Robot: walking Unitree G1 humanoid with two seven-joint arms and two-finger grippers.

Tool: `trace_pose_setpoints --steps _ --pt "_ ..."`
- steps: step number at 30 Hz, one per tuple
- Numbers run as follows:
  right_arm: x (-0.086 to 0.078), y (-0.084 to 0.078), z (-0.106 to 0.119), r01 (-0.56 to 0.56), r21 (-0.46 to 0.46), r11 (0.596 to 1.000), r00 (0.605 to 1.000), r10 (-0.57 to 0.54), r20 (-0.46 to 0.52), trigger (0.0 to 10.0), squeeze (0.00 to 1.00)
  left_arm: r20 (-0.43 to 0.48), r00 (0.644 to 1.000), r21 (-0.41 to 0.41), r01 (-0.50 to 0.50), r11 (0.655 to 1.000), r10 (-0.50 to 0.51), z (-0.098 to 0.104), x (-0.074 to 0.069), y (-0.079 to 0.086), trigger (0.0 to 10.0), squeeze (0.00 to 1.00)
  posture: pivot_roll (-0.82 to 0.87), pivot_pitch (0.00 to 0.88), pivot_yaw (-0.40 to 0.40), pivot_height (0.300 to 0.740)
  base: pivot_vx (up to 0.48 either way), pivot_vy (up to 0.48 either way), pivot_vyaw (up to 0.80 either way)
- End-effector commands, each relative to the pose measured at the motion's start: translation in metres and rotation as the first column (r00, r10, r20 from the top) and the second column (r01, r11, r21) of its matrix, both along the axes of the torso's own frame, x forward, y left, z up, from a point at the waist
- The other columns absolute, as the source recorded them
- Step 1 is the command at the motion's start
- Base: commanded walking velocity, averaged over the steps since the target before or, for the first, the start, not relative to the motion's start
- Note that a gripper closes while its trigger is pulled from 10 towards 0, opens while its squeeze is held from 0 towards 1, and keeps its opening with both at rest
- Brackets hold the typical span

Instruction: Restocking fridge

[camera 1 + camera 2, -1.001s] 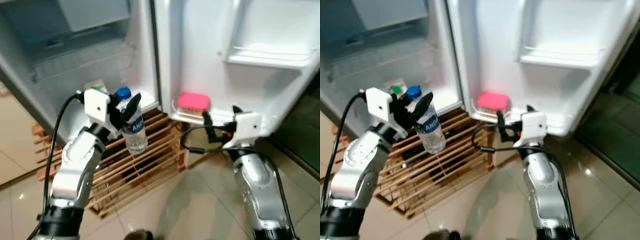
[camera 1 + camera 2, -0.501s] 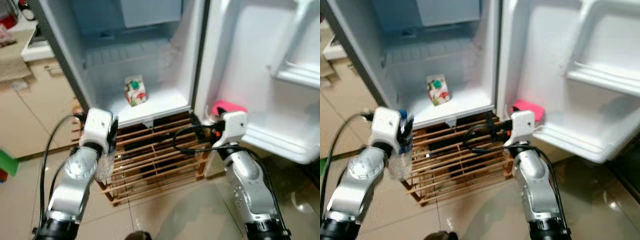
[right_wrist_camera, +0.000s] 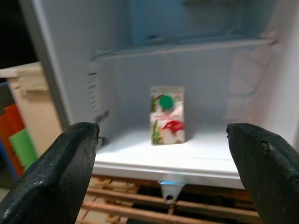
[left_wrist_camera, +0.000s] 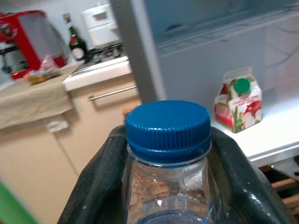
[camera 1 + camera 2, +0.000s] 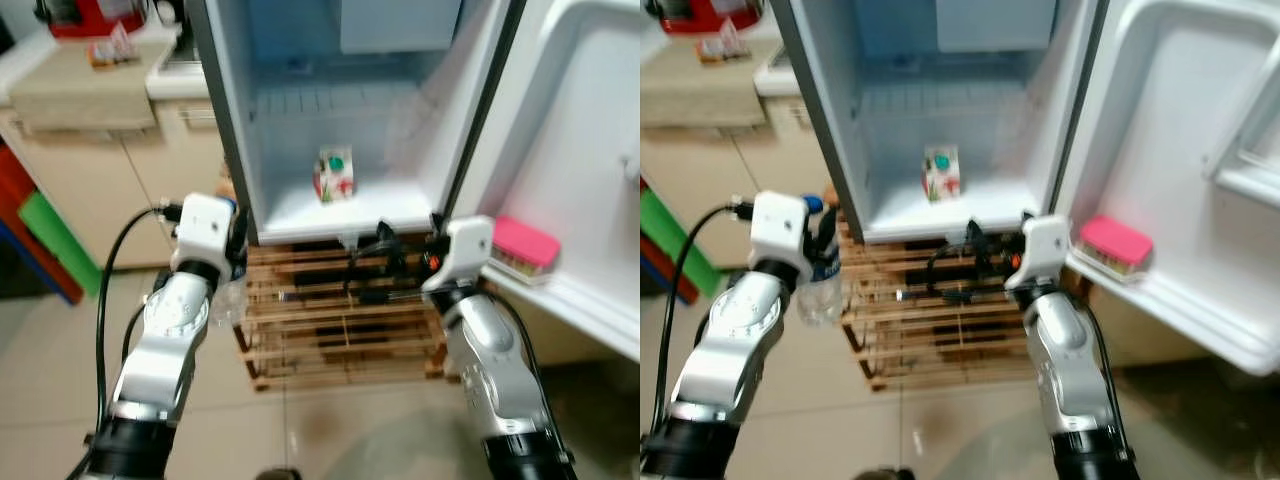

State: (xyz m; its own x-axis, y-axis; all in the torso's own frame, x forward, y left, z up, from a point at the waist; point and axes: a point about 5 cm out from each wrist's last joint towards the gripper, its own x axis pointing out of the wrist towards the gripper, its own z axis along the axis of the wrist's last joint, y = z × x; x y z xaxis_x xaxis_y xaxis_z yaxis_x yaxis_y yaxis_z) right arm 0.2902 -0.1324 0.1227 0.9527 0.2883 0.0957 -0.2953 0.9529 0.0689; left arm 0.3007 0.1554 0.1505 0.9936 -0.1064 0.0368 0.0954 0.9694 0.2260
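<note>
Right now the left gripper (image 4: pixel 168 186) has its black fingers clamped around the neck of a blue-capped water bottle (image 4: pixel 168 140), held low just outside the left edge of the open fridge (image 5: pixel 240 150). Further right, the right gripper (image 3: pixel 163 154) hangs empty, fingers spread wide, facing a small juice carton (image 5: pixel 334 174) standing on the fridge's bottom shelf, while a pink box (image 5: pixel 525 244) sits in the door's lower bin.

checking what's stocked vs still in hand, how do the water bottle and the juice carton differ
The water bottle is clear plastic with a blue cap; the juice carton is printed card with a green cap. The bottle is gripped in the left claw, outside the fridge; the carton stands free on the fridge's bottom shelf. Both are upright and capped.
</note>
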Motion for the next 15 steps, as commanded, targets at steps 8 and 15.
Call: trace_pose_setpoints --steps 8,15 --pt "0.003 -0.002 0.000 0.047 0.004 0.999 0.999 -0.047 -0.005 10.0 0.00 0.059 0.997 -0.008 0.055 0.998 -0.054 0.012 0.007 -0.005 10.0 0.00 -0.04 0.000 0.045 0.740 0.000 0.000 0.60" --pt "0.005 -0.007 0.003 0.101 -0.019 0.995 0.995 -0.101 0.024 10.0 0.00 0.073 0.989 0.005 0.129 0.992 -0.130 0.016 0.013 -0.010 10.0 0.00 -0.05 0.000 0.048 0.740 0.479 0.000 0.14"
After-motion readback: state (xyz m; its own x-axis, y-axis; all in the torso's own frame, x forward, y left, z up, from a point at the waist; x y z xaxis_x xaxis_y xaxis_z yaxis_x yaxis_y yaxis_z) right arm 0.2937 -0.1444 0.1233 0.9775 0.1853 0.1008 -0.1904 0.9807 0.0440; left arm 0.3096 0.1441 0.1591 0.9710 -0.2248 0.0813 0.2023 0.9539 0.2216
